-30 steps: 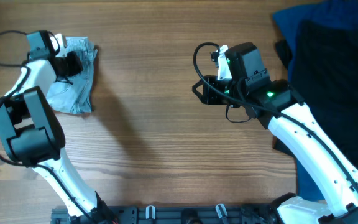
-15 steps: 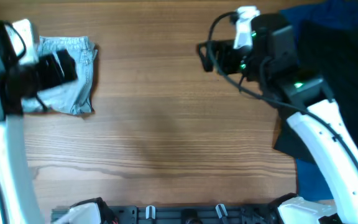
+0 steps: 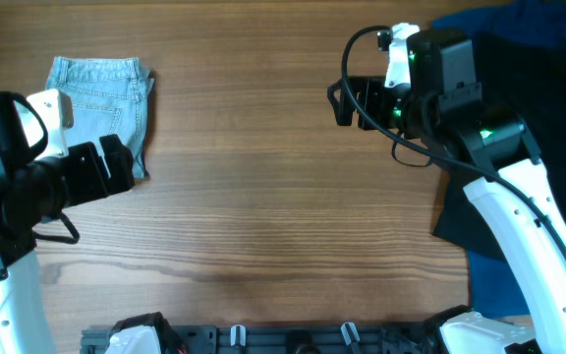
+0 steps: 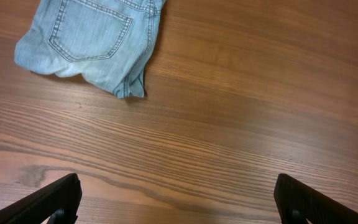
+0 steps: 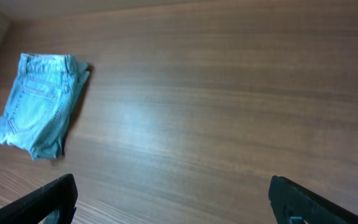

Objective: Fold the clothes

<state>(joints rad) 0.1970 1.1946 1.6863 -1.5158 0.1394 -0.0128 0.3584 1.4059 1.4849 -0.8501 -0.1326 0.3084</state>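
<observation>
Left end effector [image 3: 108, 169] raised beside folded shorts [image 3: 96, 98], spread wide, right end effector [image 3: 345, 102] high, wide too, left has withdrawn off the shorts since earlier

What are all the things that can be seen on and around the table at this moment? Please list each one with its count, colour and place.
denim shorts: one, light blue, folded flat at the far left corner of the table
black garment: one, black, at the right edge
dark blue cloth: one as far as I can tell, dark blue, showing around the black garment
table: one, brown wood
left arm: one, white and black, beside the shorts
right arm: one, white and black, over the right side
left gripper: one, black, open, holding nothing
right gripper: one, black, open, holding nothing
</observation>
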